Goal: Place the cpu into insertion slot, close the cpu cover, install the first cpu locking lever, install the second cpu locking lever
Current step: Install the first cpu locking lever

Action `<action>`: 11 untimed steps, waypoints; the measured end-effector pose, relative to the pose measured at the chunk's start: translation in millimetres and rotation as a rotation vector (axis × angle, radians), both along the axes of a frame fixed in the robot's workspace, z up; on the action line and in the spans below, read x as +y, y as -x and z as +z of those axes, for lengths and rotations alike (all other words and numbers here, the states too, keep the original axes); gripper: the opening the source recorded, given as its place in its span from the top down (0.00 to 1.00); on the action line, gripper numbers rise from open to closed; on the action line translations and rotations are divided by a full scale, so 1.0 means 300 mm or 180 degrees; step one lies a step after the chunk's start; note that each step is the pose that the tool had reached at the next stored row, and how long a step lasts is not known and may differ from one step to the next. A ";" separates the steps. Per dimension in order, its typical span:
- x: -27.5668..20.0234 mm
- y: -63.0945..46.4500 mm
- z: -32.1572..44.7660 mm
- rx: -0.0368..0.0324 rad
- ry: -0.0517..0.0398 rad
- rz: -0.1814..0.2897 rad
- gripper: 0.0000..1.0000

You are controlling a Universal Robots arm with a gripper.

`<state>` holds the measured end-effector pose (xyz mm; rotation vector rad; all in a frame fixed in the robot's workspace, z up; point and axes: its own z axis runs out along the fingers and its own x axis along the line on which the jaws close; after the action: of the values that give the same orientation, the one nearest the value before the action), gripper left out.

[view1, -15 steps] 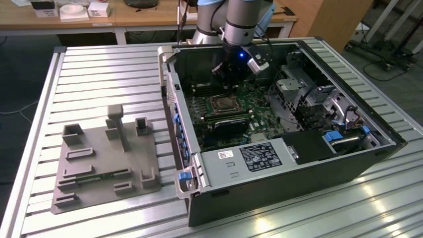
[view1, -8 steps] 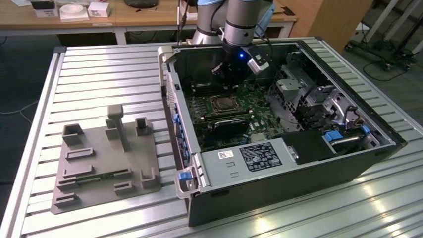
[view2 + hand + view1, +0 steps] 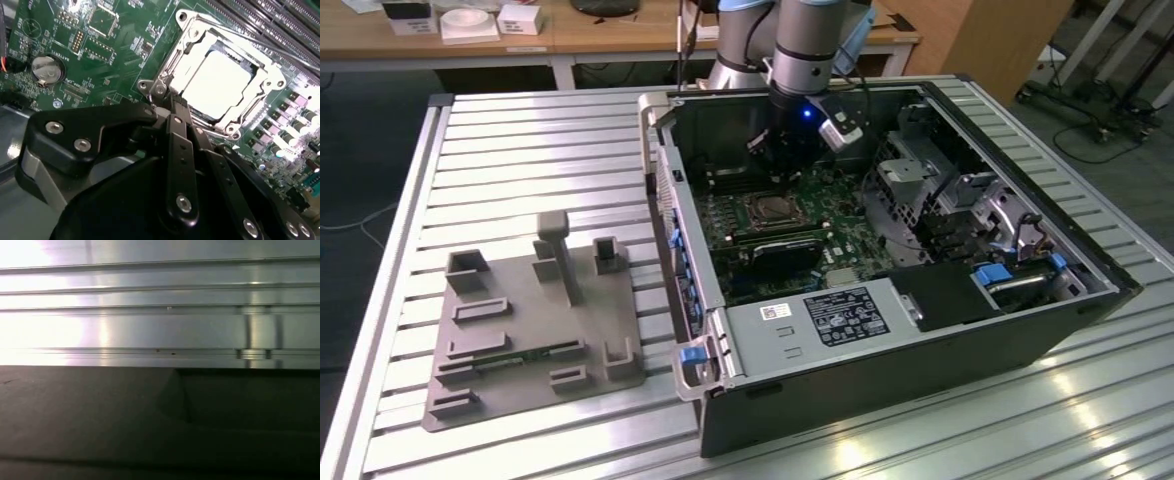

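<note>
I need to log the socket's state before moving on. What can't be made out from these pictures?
Second wrist view: the gripper hides the near corner of the cpu cover and any lever there.
Second wrist view: glare washes out the cpu.
Exterior view: the insertion slot is too small to judge levers.
First wrist view: the dark surface cannot be identified.

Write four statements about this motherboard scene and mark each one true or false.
1. The cpu sits in the insertion slot. True.
2. The cpu cover stands raised upright. False: it lies flat, framing the cpu.
3. The claw hovers over a grey tray outside the case. False: it is inside the computer case, at a corner of the insertion slot.
4. A coin battery sits on the green board. True.
</note>
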<state>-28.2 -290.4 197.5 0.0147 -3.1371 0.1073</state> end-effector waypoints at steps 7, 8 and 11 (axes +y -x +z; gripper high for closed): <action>0.000 0.000 0.037 0.0000 0.0000 0.0000 0.90; 0.000 0.000 0.044 0.0000 0.0000 0.0000 0.90; 0.000 0.000 0.060 0.0001 0.0001 0.0000 0.90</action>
<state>-28.2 -290.3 215.5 0.0146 -3.1370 0.1075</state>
